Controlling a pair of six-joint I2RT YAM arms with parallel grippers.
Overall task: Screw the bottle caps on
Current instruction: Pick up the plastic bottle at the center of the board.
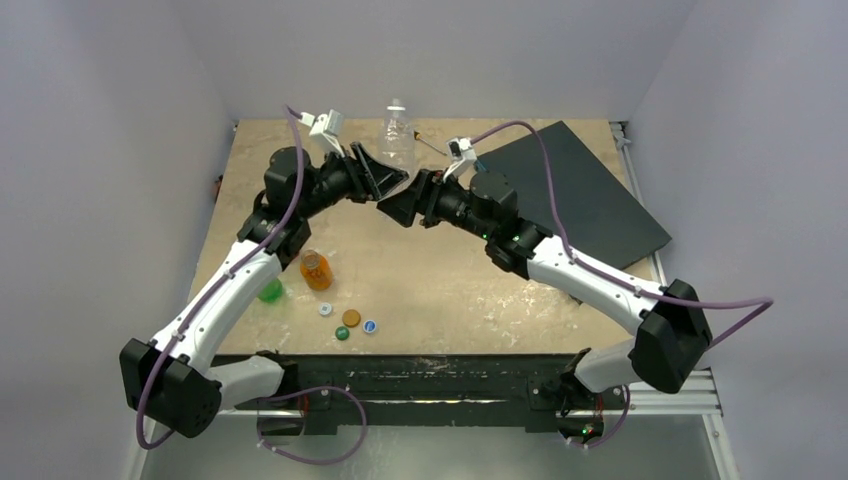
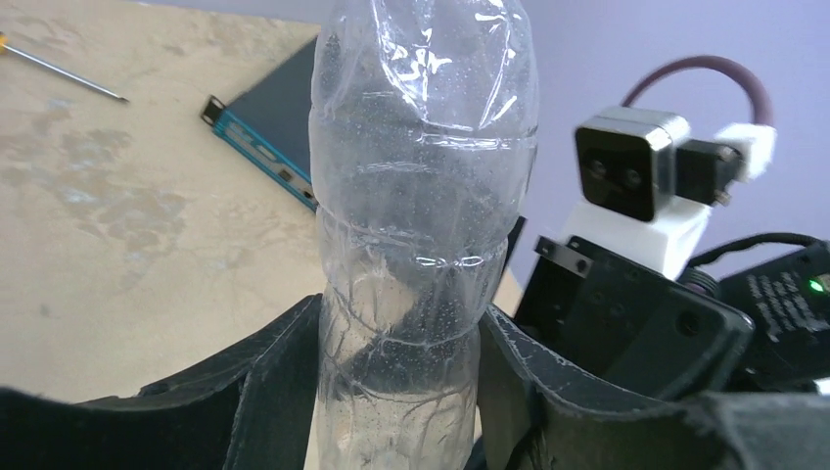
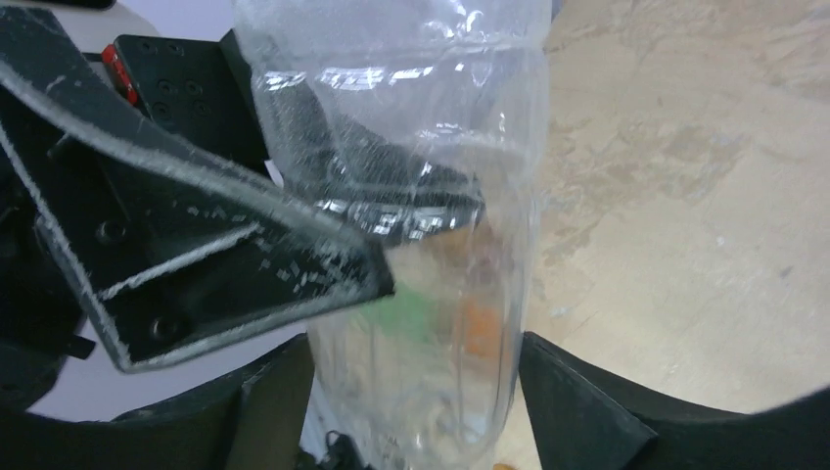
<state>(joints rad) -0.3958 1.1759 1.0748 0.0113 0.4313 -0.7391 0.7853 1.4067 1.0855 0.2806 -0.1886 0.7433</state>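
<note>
Clear plastic bottle point(image 1: 397, 133) upright at middle of table's point(image 1: 450, 290) far edge. Your left gripper point(image 2: 396, 387) clamped on its lower body, both fingers pressed to wall. Your right gripper point(image 3: 411, 392) spread wide, fingers flanking same bottle; whether they touch it cannot be told, view blurred. Amber bottle point(image 1: 316, 270) and green bottle point(image 1: 270, 291) near left edge. White cap point(image 1: 325, 309), orange cap point(image 1: 351, 318), green cap point(image 1: 342, 333), blue cap point(image 1: 370, 326) loose by near edge.

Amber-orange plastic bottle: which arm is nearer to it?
Left. The left arm passes close beside the amber-orange plastic bottle; the right arm lies well off to its right.
</note>
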